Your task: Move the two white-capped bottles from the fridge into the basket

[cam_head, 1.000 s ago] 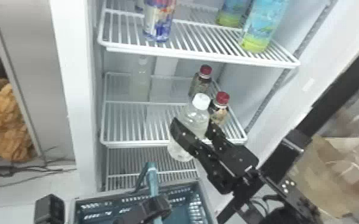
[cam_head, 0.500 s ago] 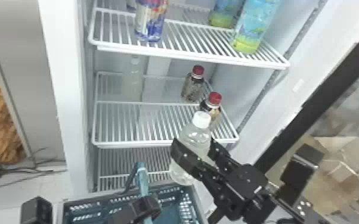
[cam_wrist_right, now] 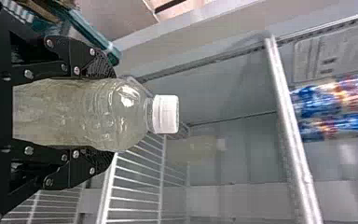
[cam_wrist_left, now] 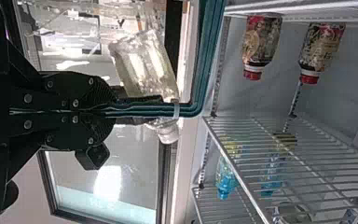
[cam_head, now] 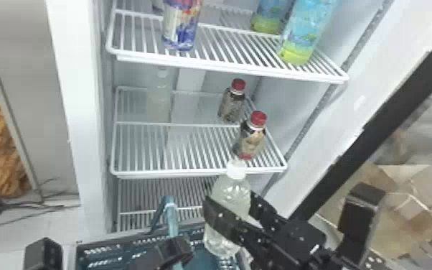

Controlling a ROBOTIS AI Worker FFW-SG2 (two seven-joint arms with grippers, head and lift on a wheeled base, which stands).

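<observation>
Currently pinching one white-capped bottle (cam_head: 229,192), slightly tilted, between the fingers of the right gripper (cam_head: 230,201), before the fridge (cam_head: 71,107), near the right side of the basket (cam_head: 100,249). Also clasping the teal handle (cam_head: 170,215) with the left gripper's (cam_head: 181,247) fingers. Can see the other white-capped bottle (cam_head: 158,104) standing far left on the middle shelf (cam_head: 175,175).

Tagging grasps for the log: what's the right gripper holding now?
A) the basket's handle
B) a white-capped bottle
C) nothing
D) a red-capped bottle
B: the right gripper has a finger on either side of a clear bottle, and its cap is white.
</observation>
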